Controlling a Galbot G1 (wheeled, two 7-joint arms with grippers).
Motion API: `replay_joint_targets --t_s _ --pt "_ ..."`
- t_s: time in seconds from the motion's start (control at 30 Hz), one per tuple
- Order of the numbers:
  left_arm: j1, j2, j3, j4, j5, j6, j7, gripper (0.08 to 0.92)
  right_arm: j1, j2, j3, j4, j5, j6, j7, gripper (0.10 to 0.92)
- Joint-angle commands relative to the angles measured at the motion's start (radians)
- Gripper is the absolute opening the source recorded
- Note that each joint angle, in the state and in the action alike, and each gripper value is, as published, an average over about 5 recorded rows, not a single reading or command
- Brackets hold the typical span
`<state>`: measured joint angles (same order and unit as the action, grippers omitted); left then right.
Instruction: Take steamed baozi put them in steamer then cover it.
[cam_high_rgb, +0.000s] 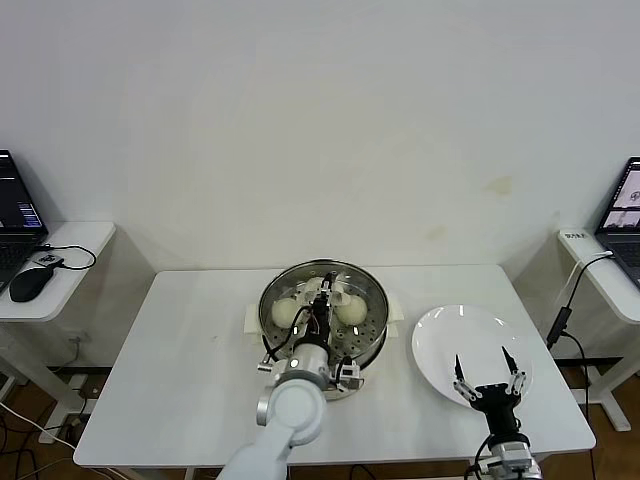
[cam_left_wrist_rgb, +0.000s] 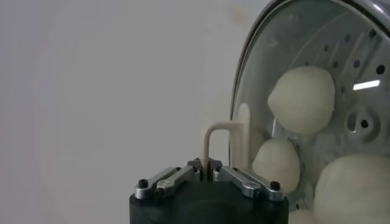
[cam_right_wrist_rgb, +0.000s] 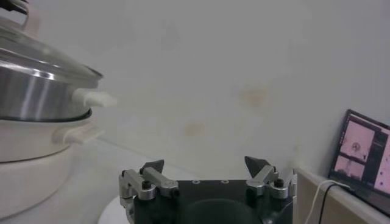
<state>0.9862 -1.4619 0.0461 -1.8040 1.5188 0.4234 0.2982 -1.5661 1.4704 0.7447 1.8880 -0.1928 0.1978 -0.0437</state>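
The steamer (cam_high_rgb: 372, 332) is a shiny steel pot on a white base at the middle of the table. A glass lid (cam_high_rgb: 345, 283) lies on top of it, and through the glass I see the steamed baozi (cam_high_rgb: 287, 312) (cam_high_rgb: 350, 311) on the perforated tray. My left gripper (cam_high_rgb: 324, 302) is above the lid's centre. In the left wrist view that gripper (cam_left_wrist_rgb: 206, 165) is loosening around the lid's cream loop handle (cam_left_wrist_rgb: 222, 126), with baozi (cam_left_wrist_rgb: 303, 99) (cam_left_wrist_rgb: 278, 163) behind the glass. My right gripper (cam_high_rgb: 489, 372) hangs open and empty over the white plate (cam_high_rgb: 440, 340).
The plate, right of the steamer, holds nothing. The right wrist view shows the steamer (cam_right_wrist_rgb: 36, 91) under its lid (cam_right_wrist_rgb: 42, 58) off to one side. Side tables with laptops (cam_high_rgb: 12, 215) (cam_high_rgb: 625, 205), a mouse (cam_high_rgb: 30, 285) and cables flank the white table (cam_high_rgb: 180, 360).
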Motion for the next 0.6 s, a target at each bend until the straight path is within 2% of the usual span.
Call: replay_joint_targets --t_s 0.03,0.2,0.4,0.5,0.6 --pt "0.053 0.037 -0.002 -0.108 -0.028 -0.001 0.0 0.363 -0.003 0.001 -0.004 0.004 -0.003 -0.001 -0.001 0.823" --pt "0.143 0.112 -0.03 -0.254 -0.083 -0.012 -0.012 0.51 -0.01 0.001 -0.003 0.007 -0.006 0.001 0.0 0.823" --pt "0.335 0.212 -0.152 -0.495 -0.299 -0.051 -0.071 0.684 -0.015 0.0 -0.005 0.009 -0.004 0.002 -0.002 0.823" --pt "0.464 0.257 -0.236 -0.579 -0.503 -0.067 -0.144 0.764 -0.016 -0.001 -0.013 0.011 0.007 0.0 -0.004 0.823" --pt "0.575 0.29 -0.345 -0.609 -0.807 -0.132 -0.288 0.812 -0.021 -0.006 -0.024 0.01 0.021 -0.001 -0.005 0.823"
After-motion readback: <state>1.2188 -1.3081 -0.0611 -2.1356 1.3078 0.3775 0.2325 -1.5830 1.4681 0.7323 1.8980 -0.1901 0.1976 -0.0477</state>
